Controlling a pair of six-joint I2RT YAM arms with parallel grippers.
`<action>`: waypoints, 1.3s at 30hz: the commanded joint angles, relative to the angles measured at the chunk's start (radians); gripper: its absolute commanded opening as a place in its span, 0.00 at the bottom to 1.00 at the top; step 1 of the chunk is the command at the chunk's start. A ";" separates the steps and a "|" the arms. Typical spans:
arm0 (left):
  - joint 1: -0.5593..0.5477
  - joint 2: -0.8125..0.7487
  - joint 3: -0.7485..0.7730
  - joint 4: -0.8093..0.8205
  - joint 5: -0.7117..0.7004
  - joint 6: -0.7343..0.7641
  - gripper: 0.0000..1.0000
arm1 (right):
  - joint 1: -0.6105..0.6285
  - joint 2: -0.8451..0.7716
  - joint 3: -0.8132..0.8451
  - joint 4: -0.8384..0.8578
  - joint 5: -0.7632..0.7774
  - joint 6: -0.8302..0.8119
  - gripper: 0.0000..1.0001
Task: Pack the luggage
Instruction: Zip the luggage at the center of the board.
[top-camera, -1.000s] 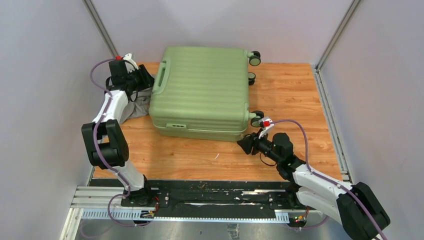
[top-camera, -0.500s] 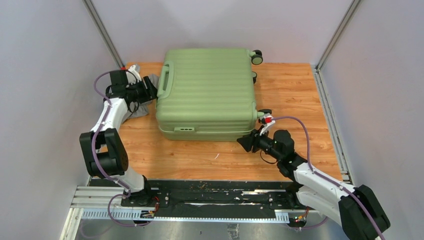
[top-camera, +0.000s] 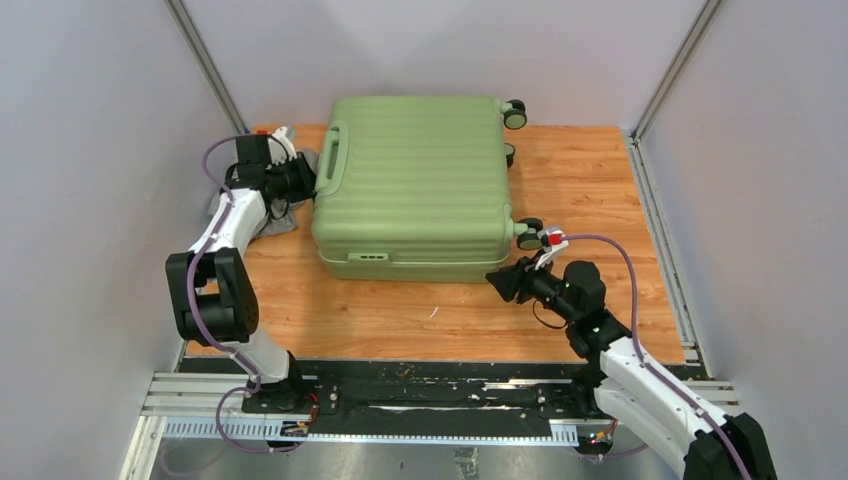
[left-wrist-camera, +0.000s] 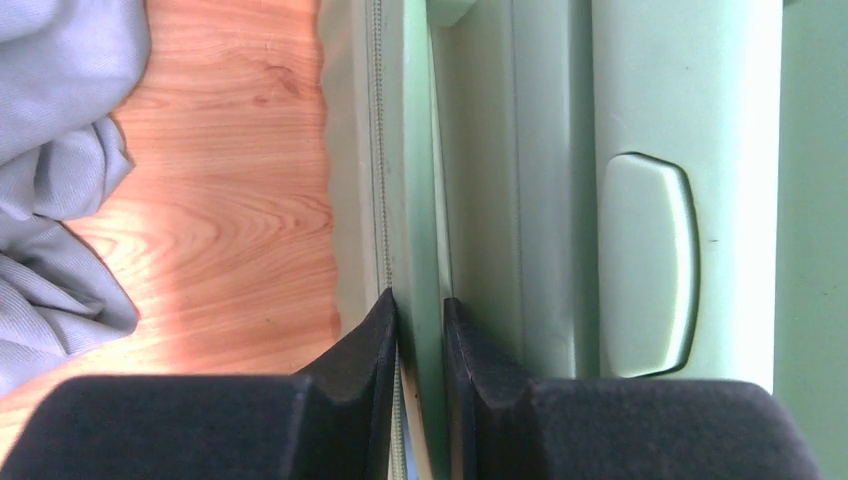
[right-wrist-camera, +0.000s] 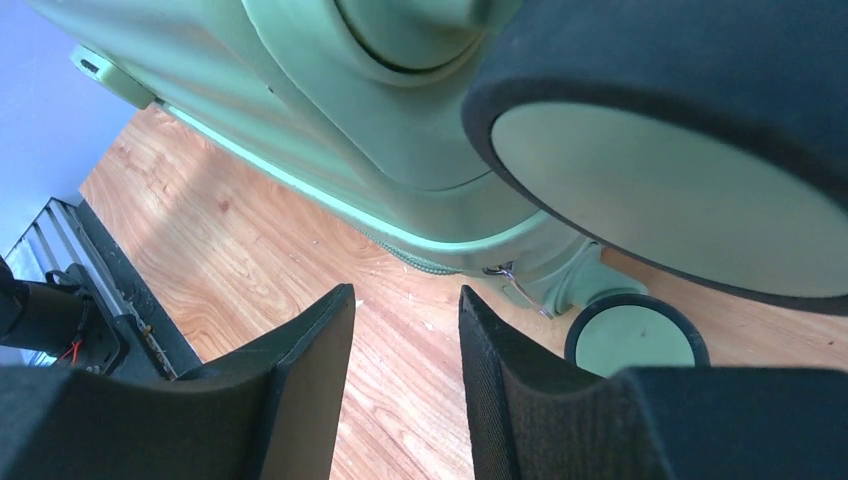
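Note:
The luggage (top-camera: 410, 180), a light-green ribbed suitcase, lies closed and flat at the back of the wooden table (top-camera: 400, 310). My left gripper (top-camera: 305, 178) is at its left side below the green handle (top-camera: 330, 160). In the left wrist view the left gripper (left-wrist-camera: 420, 310) is shut on a thin green rim of the luggage (left-wrist-camera: 560, 150), right beside the zipper. My right gripper (top-camera: 497, 280) hovers off the suitcase's front right corner. In the right wrist view the right gripper (right-wrist-camera: 405, 300) is open over bare wood, with a big wheel (right-wrist-camera: 660, 190) close above it.
A crumpled grey cloth (top-camera: 275, 215) lies on the table left of the luggage, under my left arm, and shows as cloth (left-wrist-camera: 60, 200) in the left wrist view. A smaller wheel (right-wrist-camera: 625, 340) and a metal zipper pull (right-wrist-camera: 510, 280) sit near my right fingers. Walls enclose the table.
The luggage swung square to the table a second ago and has stayed still since. My left gripper closed onto its left rim. The right arm shifted slightly right.

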 joint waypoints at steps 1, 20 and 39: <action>-0.077 0.030 0.041 -0.015 -0.049 0.026 0.08 | -0.046 -0.042 -0.012 -0.051 -0.055 0.003 0.47; -0.080 -0.067 0.245 -0.114 -0.018 -0.126 0.00 | -0.190 0.008 -0.053 0.065 -0.109 -0.054 0.55; -0.081 -0.027 0.298 -0.128 -0.042 -0.126 0.00 | -0.193 0.333 -0.031 0.400 -0.173 -0.233 0.46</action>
